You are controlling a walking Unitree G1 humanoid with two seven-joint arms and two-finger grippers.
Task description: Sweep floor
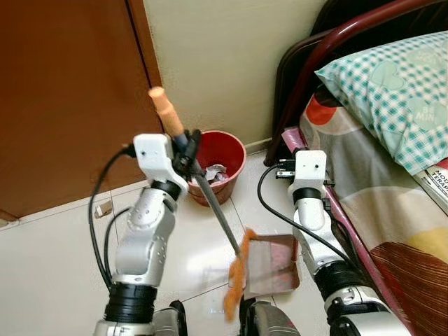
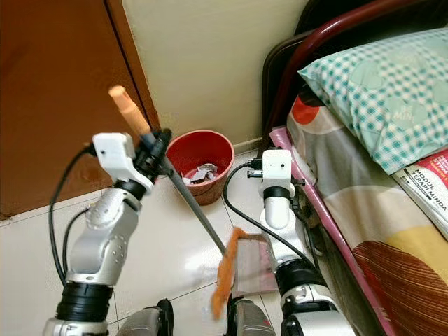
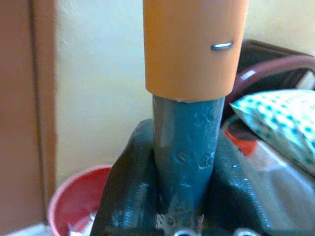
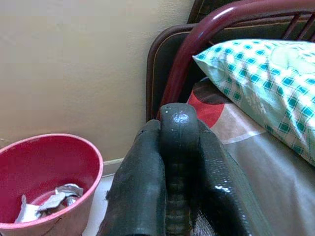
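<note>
Orange bristles of a broom point(image 1: 236, 280) rest at the mouth of a dark dustpan point(image 1: 269, 264) on glossy pale tiles, just before the robot's feet. Left gripper point(image 3: 184, 191) clamps the broom's grey-blue metal shaft below its orange cap. Right gripper point(image 4: 179, 162) clasps the dustpan's rounded dark handle. Best to keep the pan edge flat on the tiles and draw short strokes inward. A red plastic bin point(image 1: 218, 165) holding crumpled paper stands near, by the wall.
</note>
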